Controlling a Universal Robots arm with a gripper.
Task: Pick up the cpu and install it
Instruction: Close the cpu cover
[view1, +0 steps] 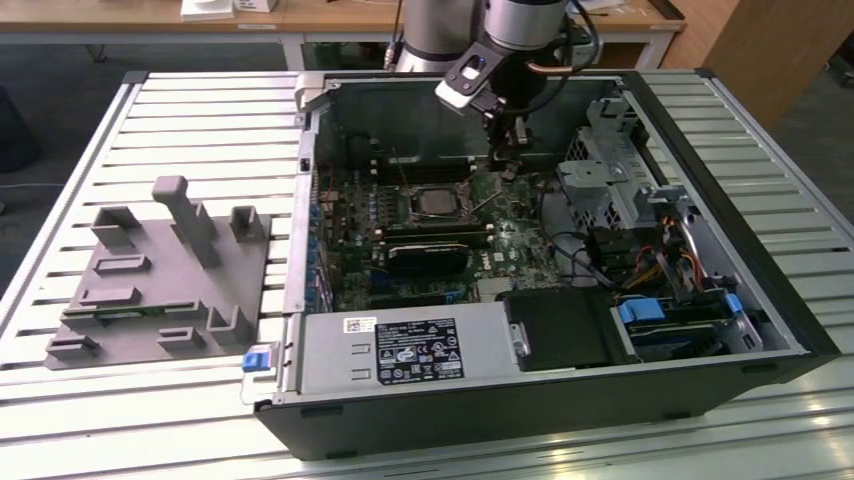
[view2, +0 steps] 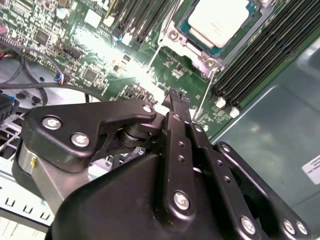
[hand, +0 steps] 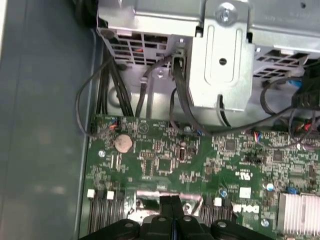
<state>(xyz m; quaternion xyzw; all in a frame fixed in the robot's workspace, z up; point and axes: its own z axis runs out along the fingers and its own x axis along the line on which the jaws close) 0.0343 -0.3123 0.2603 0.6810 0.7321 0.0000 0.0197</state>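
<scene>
The cpu lies flat in the motherboard socket inside the open computer case, its pale silvery top facing up within the metal frame. My gripper hangs just to the exterior view's right of the socket, low over the green board. Its two black fingers are pressed together with nothing between them, as both wrist views show. A thin wire lever of the socket runs close beside the fingertips; I cannot tell whether they touch it.
A grey plastic fixture with upright posts stands on the slatted table, on the exterior view's left of the case. Inside the case are the power supply, a metal drive cage with loose cables, memory slots and a heatsink.
</scene>
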